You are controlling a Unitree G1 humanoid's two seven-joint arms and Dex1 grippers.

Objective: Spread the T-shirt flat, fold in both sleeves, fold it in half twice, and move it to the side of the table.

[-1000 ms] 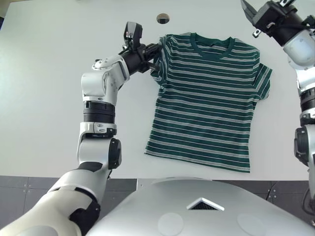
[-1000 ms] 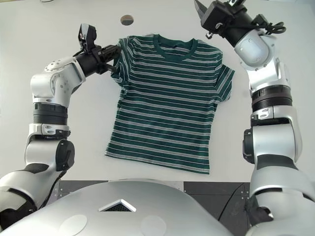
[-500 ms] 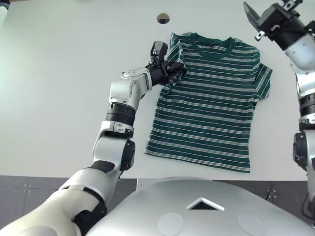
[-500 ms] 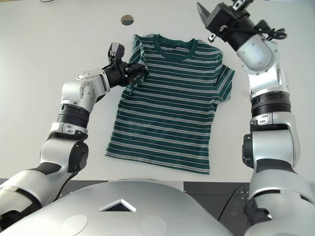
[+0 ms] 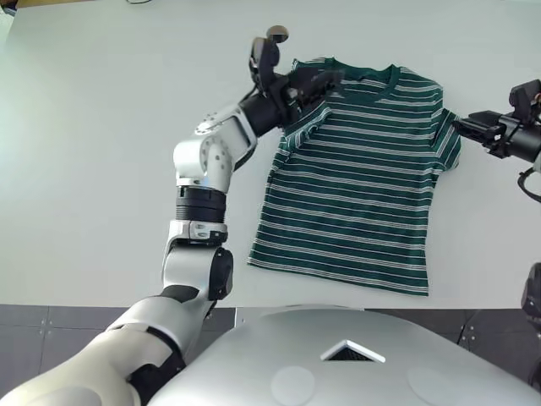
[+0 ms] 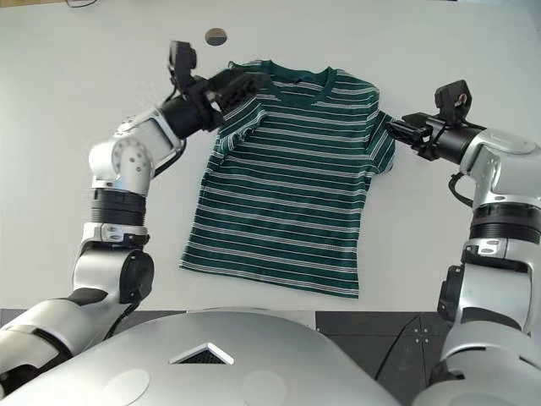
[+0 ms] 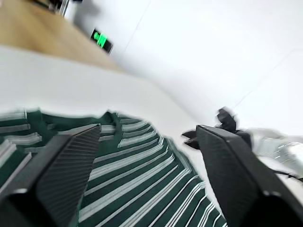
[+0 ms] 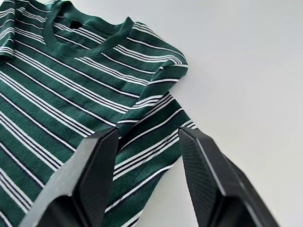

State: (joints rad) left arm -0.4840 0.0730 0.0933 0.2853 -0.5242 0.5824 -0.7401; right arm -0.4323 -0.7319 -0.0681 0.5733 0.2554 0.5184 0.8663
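A dark green T-shirt (image 5: 355, 194) with white stripes lies face up on the white table (image 5: 101, 169), collar at the far side. Its left sleeve (image 5: 293, 135) is turned inward onto the chest. My left gripper (image 5: 319, 82) hovers over the left shoulder, open, with nothing between its fingers (image 7: 71, 165). My right gripper (image 6: 397, 128) is low at the outer edge of the right sleeve (image 8: 156, 142), which still sticks out flat. It is open, with the sleeve's hem showing between its fingers (image 8: 99, 161).
A round hole (image 6: 215, 35) sits in the table just beyond the shirt's left shoulder. Bare tabletop spreads wide to the left and to the right of the shirt. The table's front edge (image 5: 84, 305) runs close below the shirt's hem.
My left gripper dragged the left sleeve inward over the shirt, then lifted toward the collar and opened. My right arm dropped from the far corner down to the right sleeve.
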